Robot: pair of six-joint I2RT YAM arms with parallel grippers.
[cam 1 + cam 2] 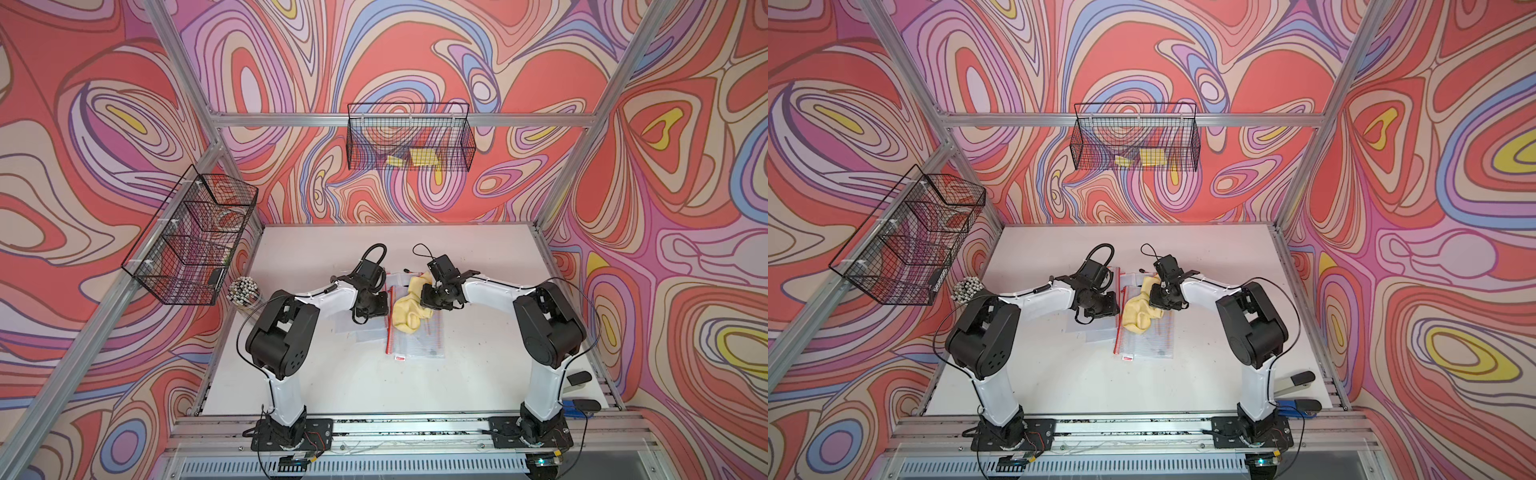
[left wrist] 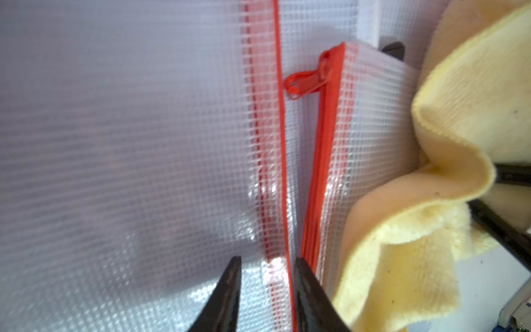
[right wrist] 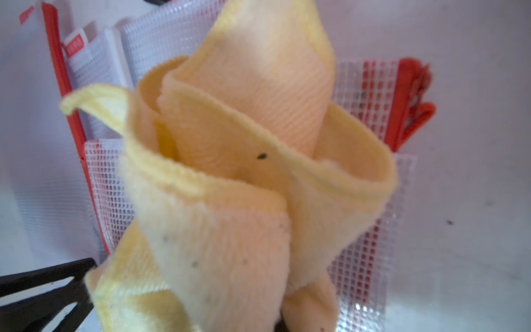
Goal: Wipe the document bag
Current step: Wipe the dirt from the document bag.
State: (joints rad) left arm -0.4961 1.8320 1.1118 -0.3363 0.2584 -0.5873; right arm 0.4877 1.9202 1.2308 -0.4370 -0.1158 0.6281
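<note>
Your left claw [image 2: 268, 261] stands part open: two black fingers [image 2: 230, 293] apart, gripping nothing. In the gap between them runs the red edge strip of a second clear grid-mesh plastic bag [image 2: 115, 143], which spreads ahead of that claw. Can't tell if the tips touch it.

Your right claw [image 1: 426, 297] is closed tight on a crumpled yellow microfibre cloth [image 3: 230, 201]. The cloth bunches out from its jaws and drapes down onto the task item, a clear grid-reinforced plastic document bag with a red zip edge [image 1: 415, 345].

The document bag lies flat on the white table [image 1: 332, 386], right under the right claw and its cloth. It is just beside the left claw, on the side facing the right claw. Its red zip side runs alongside the second bag's red edge, between the two claws. In the left wrist view, the red zip pull [image 2: 304, 83] sticks out toward the second bag.

The claws are near each other but not touching. In both top views, the end of the document bag toward the arm bases is bare of cloth.
</note>
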